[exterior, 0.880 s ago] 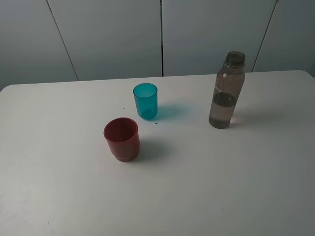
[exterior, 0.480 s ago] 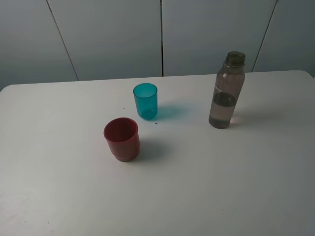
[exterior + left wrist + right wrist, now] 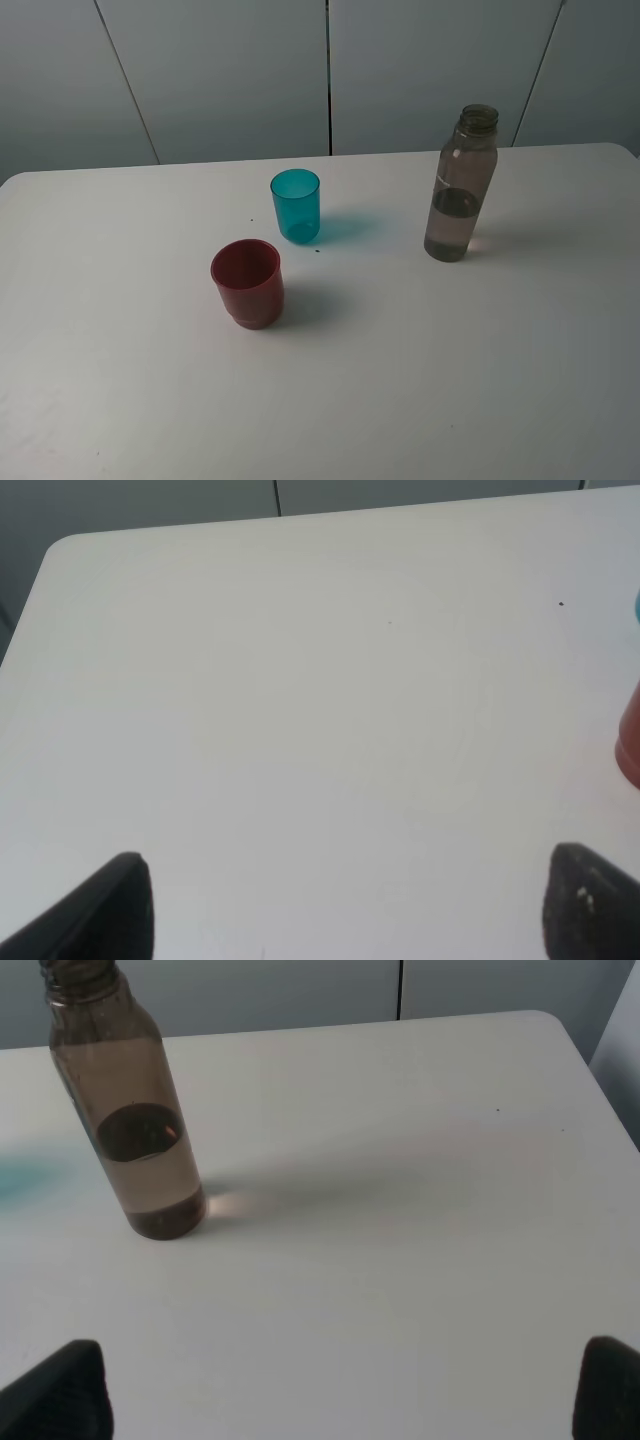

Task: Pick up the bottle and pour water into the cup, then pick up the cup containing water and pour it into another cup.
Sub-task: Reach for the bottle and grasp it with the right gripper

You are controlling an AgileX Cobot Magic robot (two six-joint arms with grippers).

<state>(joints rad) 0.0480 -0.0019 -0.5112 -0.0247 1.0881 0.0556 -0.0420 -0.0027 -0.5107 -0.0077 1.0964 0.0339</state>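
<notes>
The grey-brown bottle [image 3: 460, 186] stands upright at the right of the white table [image 3: 400, 380], uncapped and partly filled with water; it also shows in the right wrist view [image 3: 125, 1110]. The teal cup [image 3: 296, 205] stands upright near the middle back. The dark red cup [image 3: 247, 282] stands in front of it to the left; its edge shows in the left wrist view [image 3: 630, 735]. Neither gripper shows in the exterior view. My left gripper [image 3: 345, 905] is open over bare table. My right gripper [image 3: 340, 1390] is open, short of the bottle.
Grey wall panels [image 3: 330, 70] stand behind the table's far edge. The table's rounded corners show at the back left [image 3: 60, 550] and back right [image 3: 550, 1020]. A small dark speck [image 3: 318, 250] lies by the teal cup.
</notes>
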